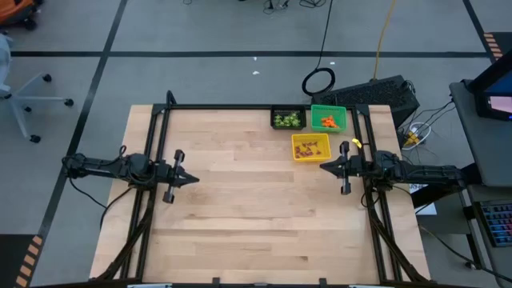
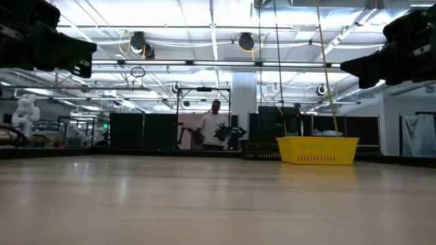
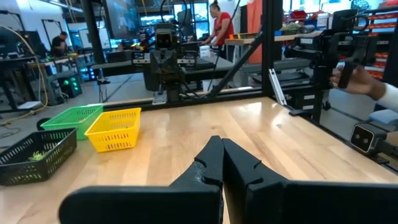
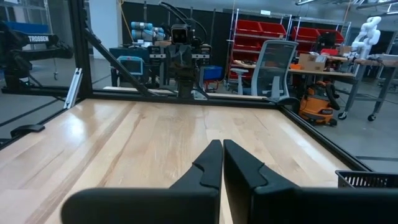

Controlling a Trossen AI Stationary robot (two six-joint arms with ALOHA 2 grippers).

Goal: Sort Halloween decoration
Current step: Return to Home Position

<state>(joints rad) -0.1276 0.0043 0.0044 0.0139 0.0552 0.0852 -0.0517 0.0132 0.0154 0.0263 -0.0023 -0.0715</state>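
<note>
In the high view, the left hand [image 1: 192, 180] hangs over the table [image 1: 240, 224] at centre left. The right hand [image 1: 323, 166] is at centre right, just below the yellow bin [image 1: 296, 156]. Both have their fingers pressed together and hold nothing. At upper right, light-green trinkets [image 1: 286, 120] lie in the black bin [image 1: 274, 111], orange trinkets [image 1: 328, 122] in the green bin [image 1: 342, 110], and purple trinkets [image 1: 310, 147] in the yellow bin.

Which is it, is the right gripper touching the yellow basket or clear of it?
Apart. The low view shows the right gripper hanging high up while the yellow basket sits on the tabletop, with open air between them.
</note>
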